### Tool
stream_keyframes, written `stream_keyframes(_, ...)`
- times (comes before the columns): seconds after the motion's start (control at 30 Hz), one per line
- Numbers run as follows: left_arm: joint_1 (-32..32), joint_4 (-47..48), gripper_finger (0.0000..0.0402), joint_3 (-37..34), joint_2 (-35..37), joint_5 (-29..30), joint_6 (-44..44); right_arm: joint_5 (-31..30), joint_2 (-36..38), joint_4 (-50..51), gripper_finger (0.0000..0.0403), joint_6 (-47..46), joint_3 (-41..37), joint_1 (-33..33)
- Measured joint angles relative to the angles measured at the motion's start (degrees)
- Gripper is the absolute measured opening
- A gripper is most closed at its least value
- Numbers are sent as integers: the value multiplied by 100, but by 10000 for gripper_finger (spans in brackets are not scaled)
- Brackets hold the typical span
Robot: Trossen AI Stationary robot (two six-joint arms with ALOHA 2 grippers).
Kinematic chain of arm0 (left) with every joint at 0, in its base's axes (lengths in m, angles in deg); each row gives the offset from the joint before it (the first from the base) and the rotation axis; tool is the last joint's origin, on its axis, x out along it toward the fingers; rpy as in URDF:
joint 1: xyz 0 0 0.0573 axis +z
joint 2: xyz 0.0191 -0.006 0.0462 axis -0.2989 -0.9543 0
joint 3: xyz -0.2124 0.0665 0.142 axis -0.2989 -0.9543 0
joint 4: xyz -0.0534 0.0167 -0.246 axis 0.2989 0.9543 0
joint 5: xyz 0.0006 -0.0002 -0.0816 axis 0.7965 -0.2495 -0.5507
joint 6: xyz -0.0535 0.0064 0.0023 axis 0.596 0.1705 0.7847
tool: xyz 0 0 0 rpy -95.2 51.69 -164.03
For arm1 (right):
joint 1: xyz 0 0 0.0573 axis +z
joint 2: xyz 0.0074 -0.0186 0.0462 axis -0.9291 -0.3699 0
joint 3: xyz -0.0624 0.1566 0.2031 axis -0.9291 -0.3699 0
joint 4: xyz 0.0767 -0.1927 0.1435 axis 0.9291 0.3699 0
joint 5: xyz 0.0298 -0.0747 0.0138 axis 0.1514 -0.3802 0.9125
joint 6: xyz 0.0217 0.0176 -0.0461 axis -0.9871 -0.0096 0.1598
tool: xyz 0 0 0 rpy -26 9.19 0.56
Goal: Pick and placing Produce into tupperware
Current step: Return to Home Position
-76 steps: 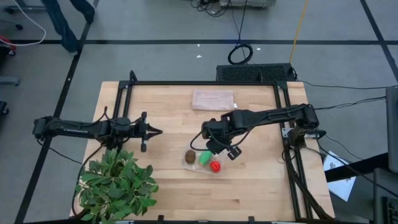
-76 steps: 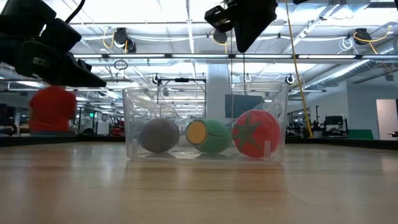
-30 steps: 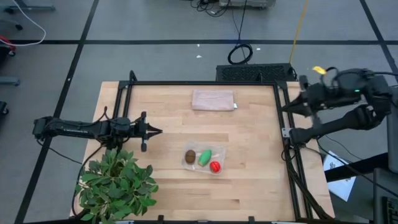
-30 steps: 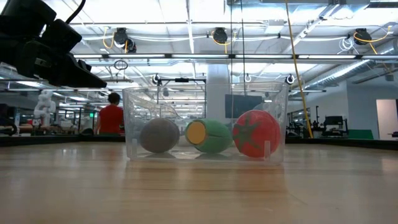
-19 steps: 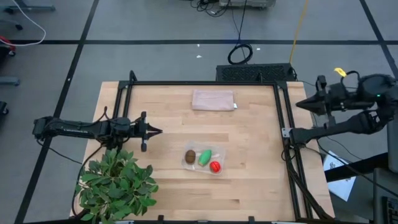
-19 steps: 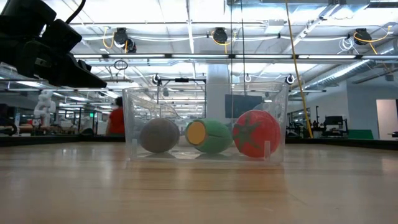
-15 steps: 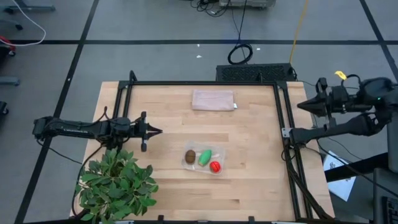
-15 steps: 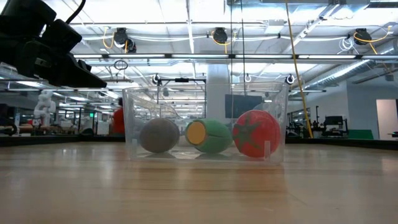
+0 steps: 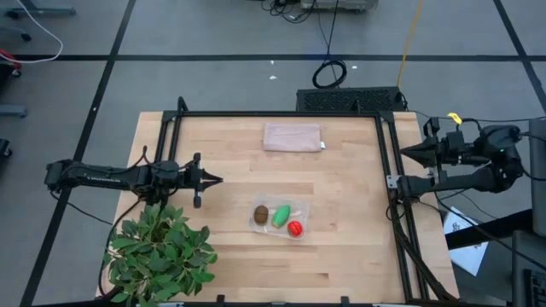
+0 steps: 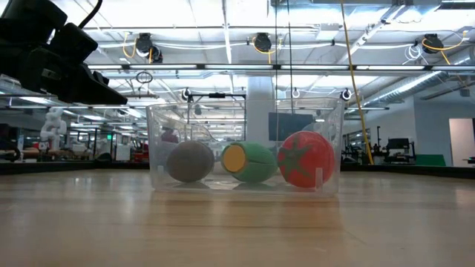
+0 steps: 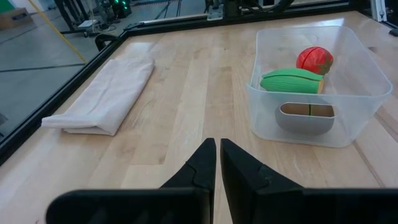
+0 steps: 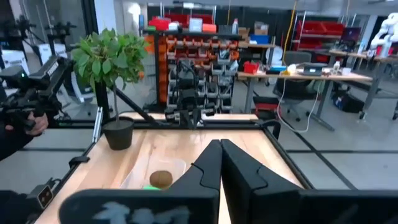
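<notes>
Tub (image 9: pixel 300 207): clear and shallow, on the bench (image 9: pixel 341 256). It sits ahead of the left fingers (image 11: pixel 208 163) and a little off their line, on the plant's (image 9: pixel 162 251) side.

All three produce pieces are inside the tub in a row.
- Kiwi (image 9: pixel 261 214): at the end nearest the left fingers, against the tub wall in the left wrist view.
- Green oval (image 9: pixel 280 216): in the middle, ribbed, with a round yellow end face showing in the low view.
- Tomato (image 9: pixel 295 228): at the far end from the left fingers, red with a dark green star-shaped cap mark.

Left gripper (image 9: pixel 213 180): low over the bench, pointing across it. Fingers together with only a thin slit between them, holding nothing.

Folded cloth (image 9: pixel 293 136): flat on the bench, ahead of the left fingers on the side away from the tub, well apart from it.

Right gripper (image 9: pixel 405 151): off the bench, just beyond its edge rail, pointing back over the bench. Fingers (image 12: pixel 210 163) together and empty. The tub is well apart from them, and the kiwi shows past their tips in the right wrist view.
</notes>
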Motion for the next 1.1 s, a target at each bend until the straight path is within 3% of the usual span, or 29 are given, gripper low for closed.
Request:
stream_keyframes(0.43, -1, -295, 28, 0, 0, 0, 4, -5, 1300, -832, 0, -284, -1658, 0)
stream_keyframes(0.57, 1, -720, 28, 2, 2, 47, -74, 24, 1297, -963, 0, -236, -2146, 0)
stream_keyframes(0.87, 1, -1327, 28, 2, 2, 197, -335, 42, 1303, -2314, 0, -81, -3234, 0)
stream_keyframes(1.1, -1, -1746, 28, 2, 9, 262, -372, 54, 1303, -2609, 0, -259, -3455, 0)
